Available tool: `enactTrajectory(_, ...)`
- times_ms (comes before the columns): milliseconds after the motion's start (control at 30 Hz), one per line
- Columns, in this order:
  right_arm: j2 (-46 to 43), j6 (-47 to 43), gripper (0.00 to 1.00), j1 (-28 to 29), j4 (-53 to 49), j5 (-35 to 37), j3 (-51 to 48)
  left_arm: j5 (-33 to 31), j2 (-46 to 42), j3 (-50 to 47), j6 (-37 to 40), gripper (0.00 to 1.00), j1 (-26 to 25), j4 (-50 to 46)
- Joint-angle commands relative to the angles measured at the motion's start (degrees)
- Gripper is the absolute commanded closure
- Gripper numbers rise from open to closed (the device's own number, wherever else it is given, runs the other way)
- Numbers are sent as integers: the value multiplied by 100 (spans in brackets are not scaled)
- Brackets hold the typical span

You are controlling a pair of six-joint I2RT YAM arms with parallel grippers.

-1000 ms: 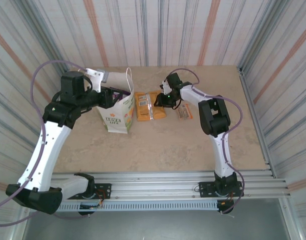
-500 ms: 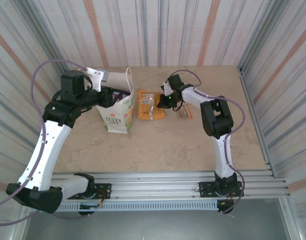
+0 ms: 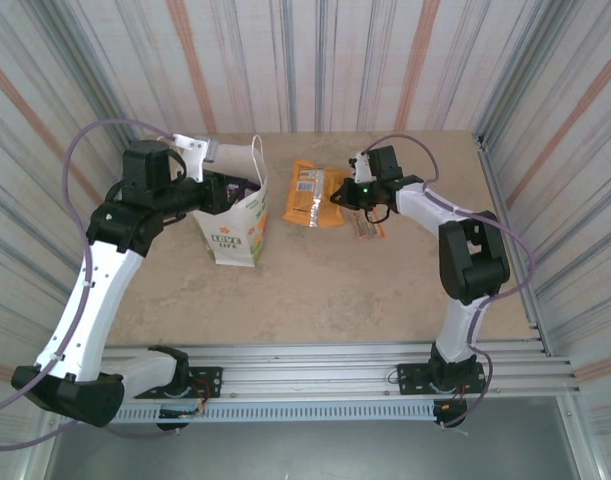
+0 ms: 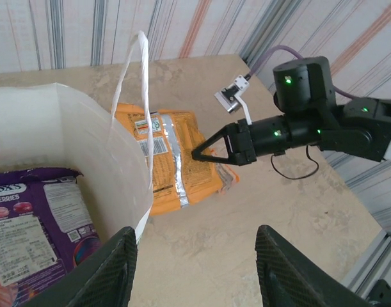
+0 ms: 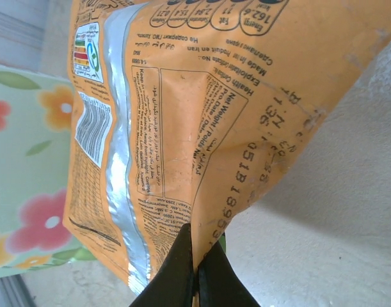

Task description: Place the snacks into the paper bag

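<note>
Starting nearest, at the bottom edge of the overhead view: logged a metal rail (image 3: 315, 380) carrying both arm bases, with bare beige worktop (image 3: 315, 300) above it. Further up, left of centre, found the paper bag (image 3: 233, 232) standing upright on the worktop, white with green lettering on its near face, mouth open. Placed the left hand (image 3: 217, 192) at that mouth. From the left wrist view, recorded it released, fingers (image 4: 112, 268) spread wide with nothing gripped between them and the bag's wall just beside the frame-left finger; could not tell whether touching. At lower left of that view, looking down into the bag, spotted a purple packet (image 4: 35, 217) lying inside and a thin handle (image 4: 136, 64) rising from the rim. Just right of the bag in the overhead view, noted an orange packet (image 3: 310, 195) outside the bag, pinched at its right edge by the right hand (image 3: 337, 197). Confirmed in the right wrist view: right hand (image 5: 194, 252) clenched on the packet's edge, printed back and silver seam toward the camera, pinched edge raised over its shadow, flowered bag side at frame left. Below the right hand in the overhead view, marked a small flat clear packet with orange edges lying on the worktop. Farthest back, striped walls (image 3: 315, 60).
</note>
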Motion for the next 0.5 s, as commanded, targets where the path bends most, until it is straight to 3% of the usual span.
enactTrajectory(0, -508, 229, 100, -21, 239, -207, -309, -43, -96, -134, -285, 47, -47, 138)
enactTrajectory(467, -2537, 1020, 100, -255, 1275, -453, -1911, 142, -61, -365, -773, 47, -417, 572)
